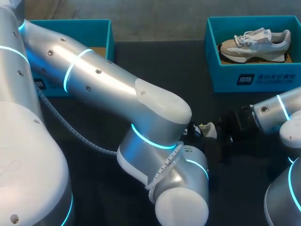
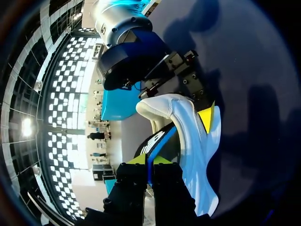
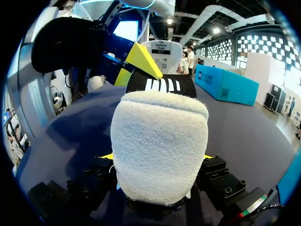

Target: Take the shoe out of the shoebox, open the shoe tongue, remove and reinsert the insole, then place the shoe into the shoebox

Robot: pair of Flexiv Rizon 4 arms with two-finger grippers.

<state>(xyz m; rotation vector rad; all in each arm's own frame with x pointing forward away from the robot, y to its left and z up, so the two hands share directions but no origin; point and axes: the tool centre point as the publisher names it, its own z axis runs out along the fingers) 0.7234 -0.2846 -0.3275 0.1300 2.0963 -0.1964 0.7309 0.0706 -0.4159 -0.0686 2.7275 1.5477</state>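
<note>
Shoe [image 1: 207, 130]: held between the two grippers near the middle of the table [image 1: 164, 66], in front of the shoebox and outside it. From the head view only a pale bit of it shows, in the gap between the two arms' tools. Whether its sole touches the table cannot be told.

Right gripper [image 3: 157, 156]: clamped on the shoe's heel. The fuzzy beige heel fills the space between the fingers, and a yellow tip peeks out on each side of it, so the fingers stand fairly wide. In the left wrist view one of these yellow tips lies flat against the shoe's pale side.

Left gripper [image 2: 149, 161]: pinched narrow. Its two yellow tips stand almost together on a thin blue and black edge of the insole [image 3: 162, 85]. From the right wrist view the same tips meet at the top of the black insole with its white mark, beyond the heel.

Arms: the left arm [image 1: 108, 80] crosses from the left edge to the middle; the right arm [image 1: 277, 110] comes in low from the right, and their tools face each other across the shoe.

Shoebox [image 1: 254, 77]: blue, at the far right of the table, well apart from the held shoe. A second shoe [image 1: 254, 44], beige and white with white laces, lies on its side inside.

Other box [image 1: 89, 33]: blue too, at the far left corner, partly behind the left arm.
</note>
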